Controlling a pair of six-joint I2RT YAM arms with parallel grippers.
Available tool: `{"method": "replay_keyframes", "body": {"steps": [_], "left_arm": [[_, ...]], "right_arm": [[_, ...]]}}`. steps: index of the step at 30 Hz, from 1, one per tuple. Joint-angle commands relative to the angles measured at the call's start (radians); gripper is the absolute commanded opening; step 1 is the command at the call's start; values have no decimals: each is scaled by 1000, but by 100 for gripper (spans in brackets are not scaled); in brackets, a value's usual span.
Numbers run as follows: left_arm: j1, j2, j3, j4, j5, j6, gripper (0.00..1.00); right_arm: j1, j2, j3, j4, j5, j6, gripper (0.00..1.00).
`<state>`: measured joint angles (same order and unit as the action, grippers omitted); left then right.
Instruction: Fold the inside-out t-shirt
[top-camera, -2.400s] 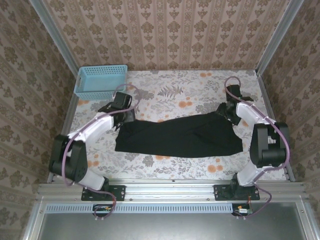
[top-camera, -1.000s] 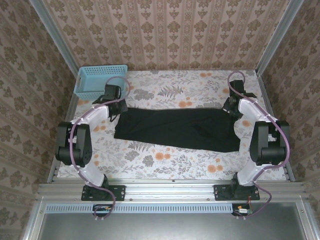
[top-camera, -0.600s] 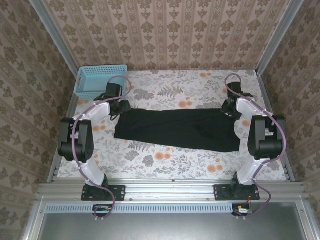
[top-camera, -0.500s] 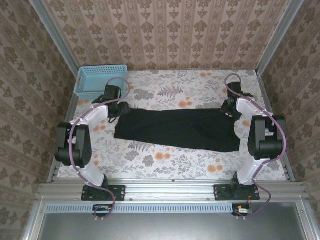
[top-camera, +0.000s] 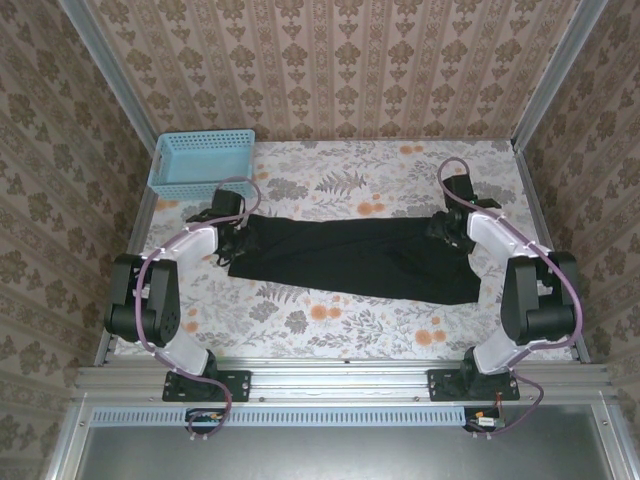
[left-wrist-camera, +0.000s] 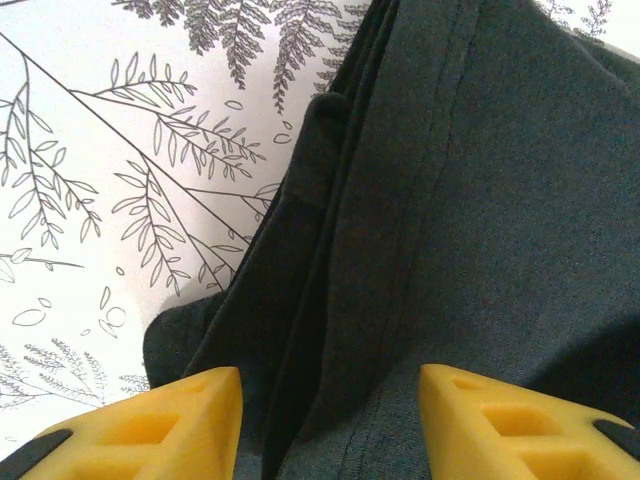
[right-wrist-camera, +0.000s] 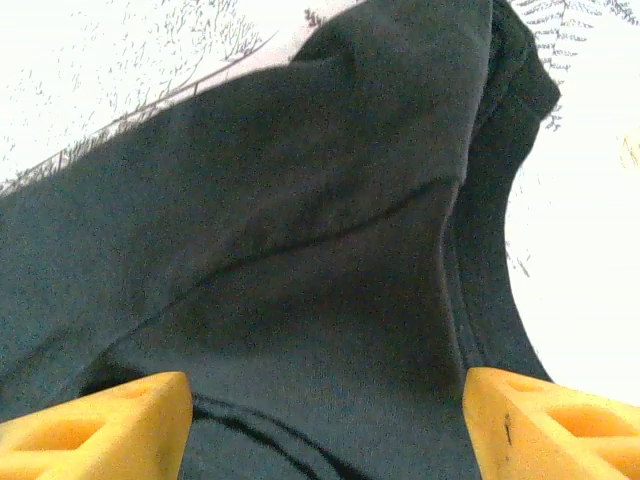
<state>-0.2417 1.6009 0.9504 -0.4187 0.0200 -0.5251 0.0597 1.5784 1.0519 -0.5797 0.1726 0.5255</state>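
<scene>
The inside-out t-shirt (top-camera: 350, 258) is black and lies folded into a long flat band across the middle of the floral table. My left gripper (top-camera: 236, 234) hovers over its left end, jaws open. In the left wrist view the yellow fingertips (left-wrist-camera: 170, 425) stand apart above layered black fabric (left-wrist-camera: 480, 200) with a stitched seam. My right gripper (top-camera: 441, 227) is over the shirt's right end, also open. In the right wrist view its wide-spread fingertips (right-wrist-camera: 100, 420) frame the dark cloth (right-wrist-camera: 300, 250) and grip nothing.
A light blue basket (top-camera: 200, 163) stands at the table's back left corner. Floral tablecloth (top-camera: 330, 180) shows behind the shirt and along the front (top-camera: 330, 325). Metal frame posts and patterned walls close in the sides.
Both grippers have opened and let go of the shirt's far edge. The left one has since lowered a little over its end of the shirt. The shirt lies where it was laid.
</scene>
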Motion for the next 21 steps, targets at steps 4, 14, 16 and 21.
{"method": "replay_keyframes", "body": {"steps": [4,14,16,21], "left_arm": [[-2,26,-5,10,13,-19,42],[0,43,-14,24,13,-20,29],[-1,40,-14,24,15,-18,26],[1,26,-8,15,11,-5,16]], "right_arm": [[99,-52,-14,-1,4,-54,81],[161,164,109,1,-50,-72,76],[168,178,113,1,-38,-72,64],[193,121,100,-33,21,-80,26]]}}
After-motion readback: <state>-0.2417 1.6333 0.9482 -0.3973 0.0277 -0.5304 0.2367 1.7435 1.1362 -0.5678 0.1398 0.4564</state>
